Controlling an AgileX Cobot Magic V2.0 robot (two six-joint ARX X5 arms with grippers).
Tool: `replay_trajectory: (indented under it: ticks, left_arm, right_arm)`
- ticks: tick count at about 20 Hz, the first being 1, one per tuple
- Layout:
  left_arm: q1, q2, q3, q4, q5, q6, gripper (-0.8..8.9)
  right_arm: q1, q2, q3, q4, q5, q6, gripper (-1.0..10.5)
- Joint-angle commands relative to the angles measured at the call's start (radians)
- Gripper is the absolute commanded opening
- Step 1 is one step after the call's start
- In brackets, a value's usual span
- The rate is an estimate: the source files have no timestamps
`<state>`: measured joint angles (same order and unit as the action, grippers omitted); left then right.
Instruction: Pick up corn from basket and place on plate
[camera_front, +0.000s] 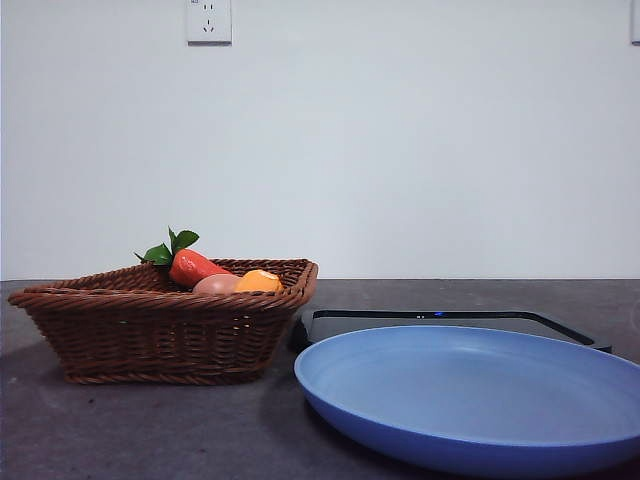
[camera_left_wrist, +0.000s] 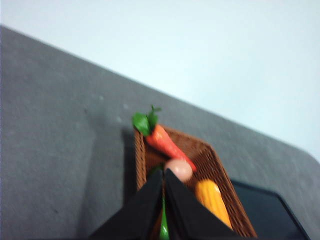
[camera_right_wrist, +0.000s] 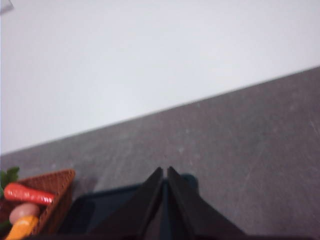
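Nothing's done yet: corn (camera_left_wrist: 212, 201) is lying in the basket (camera_front: 150, 340) beside the carrot (camera_front: 192, 266), plate (camera_front: 470, 400) is sitting bare. Your left gripper (camera_left_wrist: 163, 175) & right gripper (camera_right_wrist: 165, 171) are both hovering w/ fingers pressed together; grab and transfer remaining.

Corn (camera_front: 259, 281): orange-yellow cob with lengthwise ridges and a blunt rounded end, lying flat in the basket (camera_front: 150, 335), along the side nearest the plate. In the front view only its end shows above the rim; the left wrist view shows more of its length.

Basket: shallow brown woven wicker, roughly square, flaring sides, braided rim. Upright on the dark grey worktop, left part in the front view.

Plate (camera_front: 480, 400): wide, shallow, round, matte blue, raised rim. Flat on the worktop near its front edge, right of the basket, apart from it.
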<state>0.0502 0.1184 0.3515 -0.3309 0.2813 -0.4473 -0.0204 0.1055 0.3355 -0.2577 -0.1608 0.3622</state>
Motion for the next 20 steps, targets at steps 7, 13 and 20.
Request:
replay_trajectory:
  ticks: [7,13,20]
  left_arm:
    - [0.002,0.243,0.245,-0.242,0.144,0.228,0.07]
    - [-0.001,0.401,0.364,-0.428,0.232,0.383,0.07]
    - [-0.052,0.493,0.385,-0.508,0.269,0.433,0.07]
  right_arm:
    - [0.0,0.219,0.241,-0.267,-0.128,-0.206,0.0]
    - [0.001,0.362,0.342,-0.447,-0.257,-0.335,0.0]
    - [0.032,0.454,0.36,-0.539,-0.337,-0.381,0.0]
